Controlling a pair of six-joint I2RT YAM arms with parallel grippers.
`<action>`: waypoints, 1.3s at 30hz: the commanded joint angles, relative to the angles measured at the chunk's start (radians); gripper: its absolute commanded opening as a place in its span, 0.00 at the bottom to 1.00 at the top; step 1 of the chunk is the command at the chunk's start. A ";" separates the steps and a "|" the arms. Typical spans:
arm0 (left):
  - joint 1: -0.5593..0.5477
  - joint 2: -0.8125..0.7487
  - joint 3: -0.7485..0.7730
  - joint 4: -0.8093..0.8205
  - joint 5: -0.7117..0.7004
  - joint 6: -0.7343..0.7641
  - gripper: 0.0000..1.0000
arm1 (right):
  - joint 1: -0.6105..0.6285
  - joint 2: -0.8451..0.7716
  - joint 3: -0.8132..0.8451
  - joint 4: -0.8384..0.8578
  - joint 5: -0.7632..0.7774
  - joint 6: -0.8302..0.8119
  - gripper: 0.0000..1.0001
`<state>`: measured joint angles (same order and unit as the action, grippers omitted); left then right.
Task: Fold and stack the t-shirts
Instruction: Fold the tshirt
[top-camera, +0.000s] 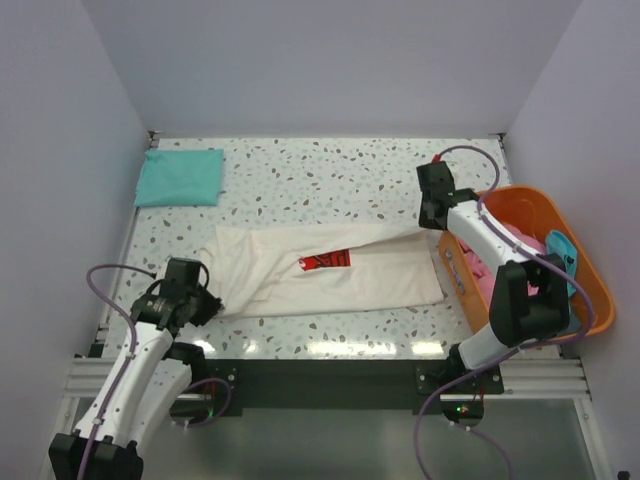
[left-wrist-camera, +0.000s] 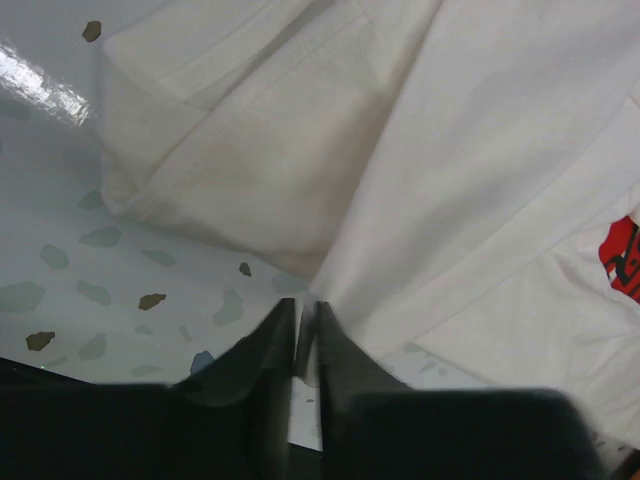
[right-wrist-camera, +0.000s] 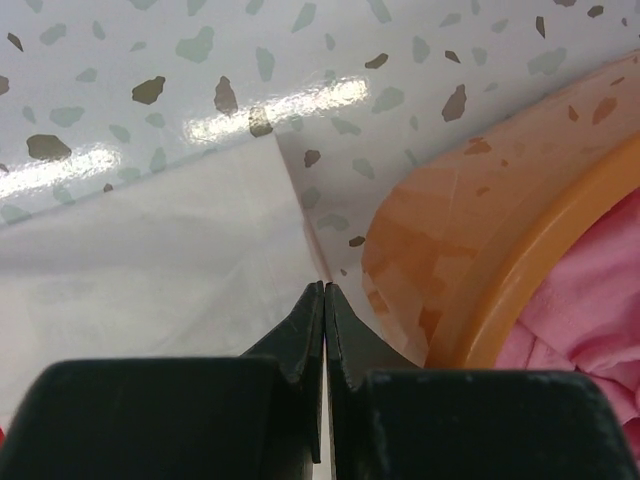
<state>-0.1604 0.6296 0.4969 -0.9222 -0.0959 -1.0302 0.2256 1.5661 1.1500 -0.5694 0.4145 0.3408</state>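
Near edge: my left gripper (left-wrist-camera: 307, 335), jaws all but closed, pinches the near-left corner of the large cream cloth t-shirt (top-camera: 340, 285), which lies spread mid-table, red print up. Beyond, my right gripper (right-wrist-camera: 324, 300), jaws closed, nips its far-right corner beside the orange plastic basket (top-camera: 592, 290) holding pink cloth (top-camera: 488, 278). Far left: a folded teal t-shirt (top-camera: 180, 177).

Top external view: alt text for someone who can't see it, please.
A cream t-shirt with a red print lies stretched across a speckled table, the left fingers pinching its near-left corner and the right fingers its far-right corner. A folded teal t-shirt sits far left; an orange basket holding pink cloth stands at right.
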 joint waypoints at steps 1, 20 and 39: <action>-0.005 0.028 -0.003 0.039 -0.025 -0.027 0.32 | -0.009 0.035 -0.013 -0.017 0.053 -0.003 0.00; 0.002 0.380 0.193 0.426 -0.152 0.108 1.00 | 0.055 0.000 0.036 0.100 -0.267 -0.016 0.99; 0.041 0.844 0.325 0.609 -0.237 0.211 0.59 | 0.110 0.278 0.067 0.144 -0.198 0.049 0.99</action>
<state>-0.1341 1.4570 0.7788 -0.3672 -0.2893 -0.8520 0.3408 1.8393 1.1957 -0.4488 0.1913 0.3733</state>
